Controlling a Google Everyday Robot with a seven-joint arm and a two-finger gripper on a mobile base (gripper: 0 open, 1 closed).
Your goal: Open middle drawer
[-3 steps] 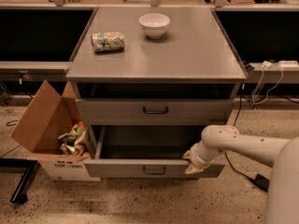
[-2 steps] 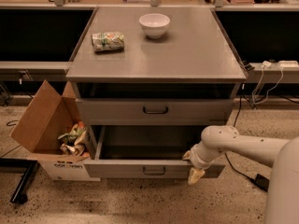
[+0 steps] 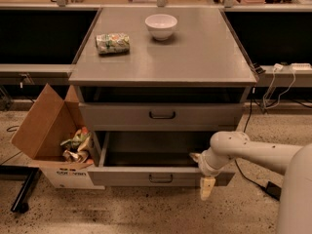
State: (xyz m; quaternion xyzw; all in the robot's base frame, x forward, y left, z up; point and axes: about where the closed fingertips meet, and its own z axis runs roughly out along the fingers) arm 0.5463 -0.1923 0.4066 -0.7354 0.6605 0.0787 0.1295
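The middle drawer (image 3: 146, 177) is pulled well out of the grey cabinet, and its low front panel carries a small dark loop handle (image 3: 161, 178). Its inside looks empty. My gripper (image 3: 201, 172) is at the right end of that front panel, reaching in from the right on a white arm (image 3: 253, 152). One pale finger (image 3: 195, 156) sits inside the drawer and the other (image 3: 207, 188) hangs in front of the panel. The fingers are spread apart. The drawer above (image 3: 162, 115) is closed.
A white bowl (image 3: 161, 26) and a can lie on the cabinet top (image 3: 195, 57). An open cardboard box (image 3: 44, 130) with trash stands on the floor at the cabinet's left. Cables (image 3: 280, 82) hang on the right. A dark stand foot (image 3: 22, 194) is at lower left.
The outer finger has swung down in front of the drawer's panel, so the fingers stand wider apart. The drawer has stayed where it was.
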